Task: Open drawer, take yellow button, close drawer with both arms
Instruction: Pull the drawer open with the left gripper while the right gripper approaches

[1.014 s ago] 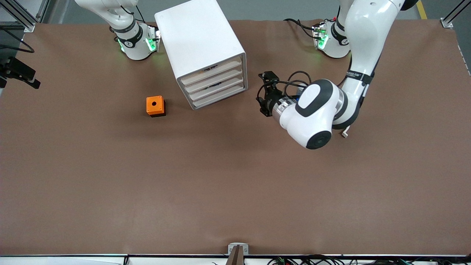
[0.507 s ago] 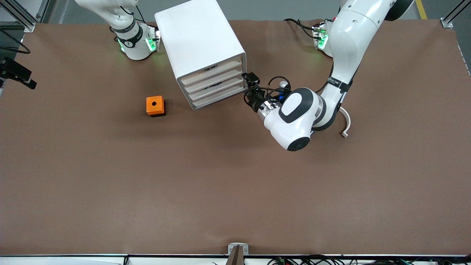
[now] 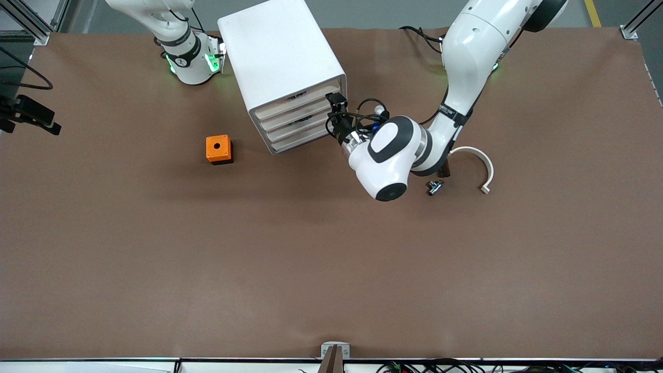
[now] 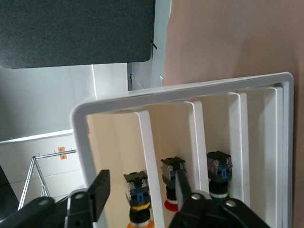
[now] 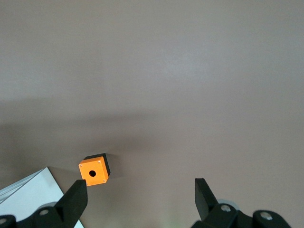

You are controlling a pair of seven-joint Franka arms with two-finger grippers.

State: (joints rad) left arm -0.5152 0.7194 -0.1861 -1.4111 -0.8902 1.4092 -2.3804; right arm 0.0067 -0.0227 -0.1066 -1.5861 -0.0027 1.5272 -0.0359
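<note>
The white cabinet (image 3: 282, 62) stands near the right arm's base, with four pale drawers (image 3: 303, 122) stacked in its front, all looking pushed in. My left gripper (image 3: 334, 122) is right at the drawer fronts, at the corner toward the left arm's end. In the left wrist view it (image 4: 141, 187) is open. Between its fingers, in one slot of the cabinet front (image 4: 142, 102), sits the orange-capped button (image 4: 137, 209). My right gripper (image 5: 140, 194) is open and empty high above the table. It shows at the left edge of the front view.
An orange cube with a hole (image 3: 218, 149) sits beside the cabinet toward the right arm's end and shows in the right wrist view (image 5: 93, 172). Red-capped (image 4: 172, 187) and green-capped (image 4: 218, 173) buttons fill neighbouring slots. A white curved piece (image 3: 479, 160) and a small black-and-silver part (image 3: 435, 186) lie by the left arm.
My left arm has swung toward the cabinet, bringing its gripper from beside the cabinet up to the drawer fronts. The small part by the curved piece is now uncovered.
</note>
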